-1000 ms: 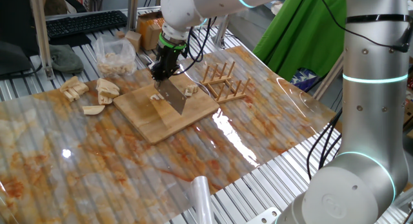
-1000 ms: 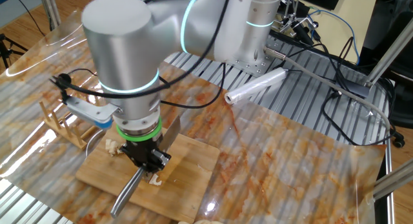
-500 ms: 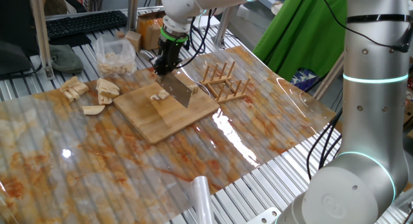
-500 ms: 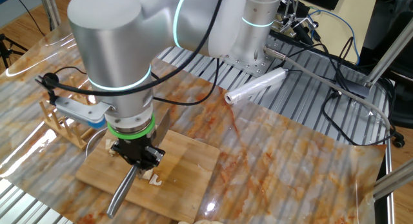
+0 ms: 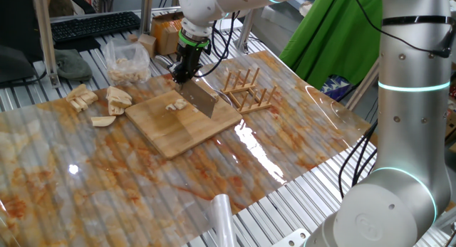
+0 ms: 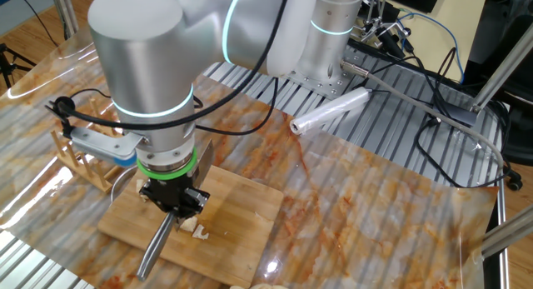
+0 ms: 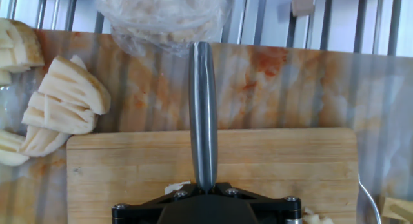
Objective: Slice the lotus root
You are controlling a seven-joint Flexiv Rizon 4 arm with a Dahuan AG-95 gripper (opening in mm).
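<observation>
The gripper [image 5: 182,75] is clamped on the knife [image 5: 201,100], blade just above the board [image 5: 187,121]; a small lotus root piece [image 5: 174,105] lies on the board beside the blade; cut chunks [image 5: 118,98] sit off the board; slicing looks mostly done, perhaps one cut left.

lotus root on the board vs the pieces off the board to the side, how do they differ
The lotus root scraps on the cutting board are small bits beside the knife blade; the lotus root chunks on the table are bigger, ridged and heaped together. The scraps lie on bare wood, the chunks on the marbled sheet. Both are pale.
</observation>
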